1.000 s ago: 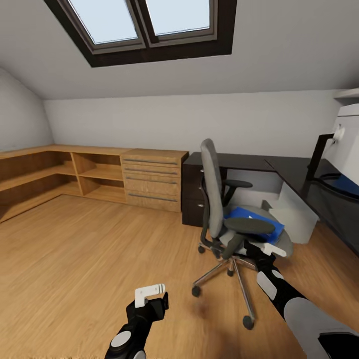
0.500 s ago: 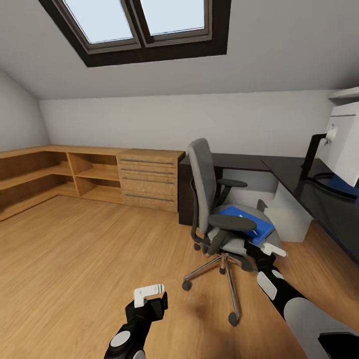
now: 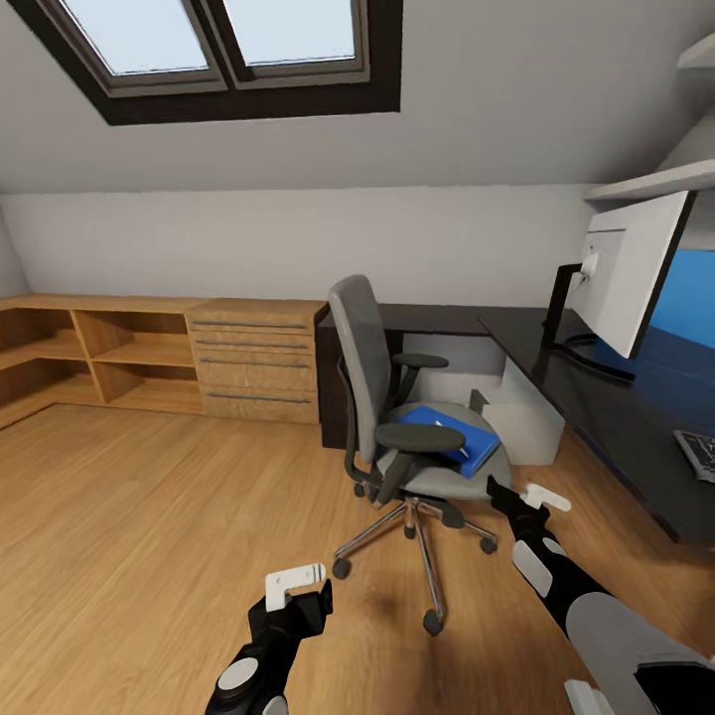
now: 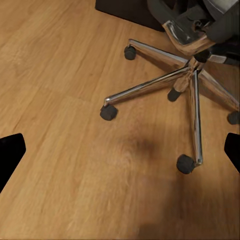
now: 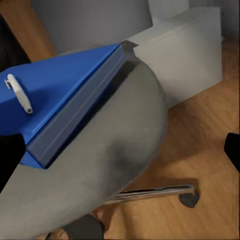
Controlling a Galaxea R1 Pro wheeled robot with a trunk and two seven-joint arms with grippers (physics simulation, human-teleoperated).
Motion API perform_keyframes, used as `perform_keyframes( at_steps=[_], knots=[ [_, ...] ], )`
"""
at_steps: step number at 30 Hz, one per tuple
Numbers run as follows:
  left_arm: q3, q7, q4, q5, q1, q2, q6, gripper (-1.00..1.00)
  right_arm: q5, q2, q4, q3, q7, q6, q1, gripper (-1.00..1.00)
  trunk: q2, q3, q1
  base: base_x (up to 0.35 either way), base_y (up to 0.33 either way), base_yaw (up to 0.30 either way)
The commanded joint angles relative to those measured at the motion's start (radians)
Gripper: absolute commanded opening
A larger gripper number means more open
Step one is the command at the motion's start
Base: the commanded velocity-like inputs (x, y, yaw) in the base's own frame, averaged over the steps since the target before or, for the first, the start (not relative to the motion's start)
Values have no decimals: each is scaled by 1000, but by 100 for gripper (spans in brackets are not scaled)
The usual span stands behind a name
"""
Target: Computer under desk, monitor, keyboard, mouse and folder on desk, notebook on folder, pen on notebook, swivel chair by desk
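Observation:
The grey swivel chair [image 3: 382,397] stands on the wood floor beside the black desk [image 3: 606,417]. A blue folder [image 3: 452,438] lies on its seat, and the folder [image 5: 60,100] carries a short white pen [image 5: 19,94]. On the desk stands the monitor [image 3: 631,273], with a corner of the dark keyboard [image 3: 700,452] at the right edge. My right gripper [image 3: 531,497] is open, just in front of the seat's front edge [image 5: 120,155]. My left gripper [image 3: 296,586] hangs open over bare floor near the chair's star base [image 4: 120,150]. The notebook and mouse are out of view.
A pale grey box [image 3: 516,412] sits under the desk behind the chair. A dark drawer unit [image 3: 333,382] adjoins light-wood shelves and drawers [image 3: 258,362] along the back wall. The chair's metal legs and castors [image 4: 192,100] spread over the floor.
The camera has swung right, so everything slid left in the picture. More of the monitor, more desk top and the keyboard corner came into view. Both arms hold the same pose.

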Motion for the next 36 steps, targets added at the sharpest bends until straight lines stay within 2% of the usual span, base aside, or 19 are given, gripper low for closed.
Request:
perform_keyframes(
  at_steps=[1, 10, 31, 36],
  knots=[
    [-1, 9, -2, 11, 0, 0, 2, 100, -9, -1, 1, 7, -3, -3, -1, 100, 0, -1, 0, 0, 0, -267],
    [1, 10, -13, 11, 0, 3, 1, 100, -19, -2, 2, 6, 0, -2, 0, 100, 0, -1, 0, 0, 0, -199],
    [23, 10, -16, 11, 0, 6, 1, 100, -23, 0, 0, 2, 1, 7, 1, 100, 0, -1, 0, 0, 0, -9],
    [21, 10, -16, 11, 0, 6, 1, 100, -22, 0, 3, -3, 0, 0, 1, 100, 0, -1, 0, 235, 0, 0]
  ],
)
